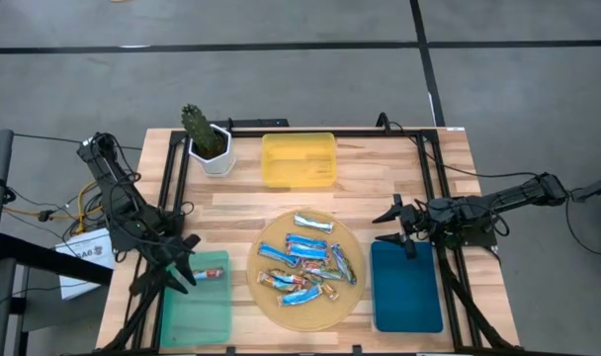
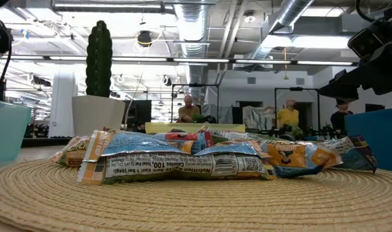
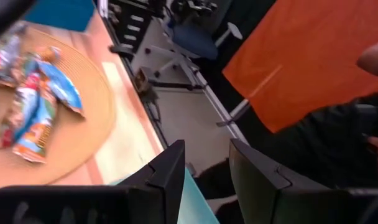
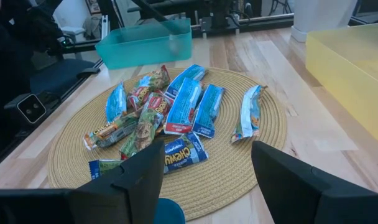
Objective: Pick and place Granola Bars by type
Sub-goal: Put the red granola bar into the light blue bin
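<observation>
Granola bars mostly piled on the round woven mat mid-tabletop, blue-white, blue-red and gold wrappers mixed and overlapping. One bar already lies in the green tray on the left. Left gripper is held well above that tray's far-left corner; fingers parted, nothing between them (looks like a drop-off just made, my read). Right gripper hovers above the blue tray's far edge, facing the pile, fingers spread wide and empty.

Step in hand, I'd say: first bars sorted, bulk left. Next move calls for one arm to reach onto the mat and pinch a single bar; the lone one at the pile's far edge looks easiest.

Around: yellow tray and potted cactus at the back, well clear. Overlapping wrappers are the main snag: risk of dragging two.
</observation>
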Controlling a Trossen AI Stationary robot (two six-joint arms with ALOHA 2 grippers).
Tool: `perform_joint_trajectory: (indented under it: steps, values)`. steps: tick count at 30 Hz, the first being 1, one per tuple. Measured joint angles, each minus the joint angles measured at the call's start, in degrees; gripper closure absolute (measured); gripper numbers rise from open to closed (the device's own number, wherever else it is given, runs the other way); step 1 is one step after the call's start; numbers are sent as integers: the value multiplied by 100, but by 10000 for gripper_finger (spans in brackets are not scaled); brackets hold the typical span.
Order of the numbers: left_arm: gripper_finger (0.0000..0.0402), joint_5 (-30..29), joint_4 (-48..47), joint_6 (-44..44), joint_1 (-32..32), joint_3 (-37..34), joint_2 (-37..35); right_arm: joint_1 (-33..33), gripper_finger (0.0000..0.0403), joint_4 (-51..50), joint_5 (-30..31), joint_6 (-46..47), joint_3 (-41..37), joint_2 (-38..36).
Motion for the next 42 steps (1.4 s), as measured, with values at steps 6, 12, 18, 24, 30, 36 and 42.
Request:
perform_joint_trajectory:
  steps: [6, 12, 18, 24, 30, 36, 42]
  values:
    - [285, -137, -29, 143, 0, 0, 58, -1, 168, 0, 0, -2, 0, -2]
    - [285, -323, -38, 173, 120, 0, 340, 1, 168, 0, 0, -1, 0, -2]
    - [285, -370, 472, 343, 507, 0, 925, 0, 168, 0, 0, -1, 0, -2]
    - [285, -369, 1316, 489, 1062, 2, 1767, 0, 168, 0, 0, -1, 0, 0]
    - [285, -367, 1547, 696, 1676, 396, 2714, 0, 168, 0, 0, -1, -1, 0]
    - [285, -367, 1546, 1326, 2246, 1223, 3746, 1, 168, 0, 0, 0, 0, -1]
    - [285, -365, 1304, 1847, 2712, 2347, 4844, 1, 168, 0, 0, 0, 0, -2]
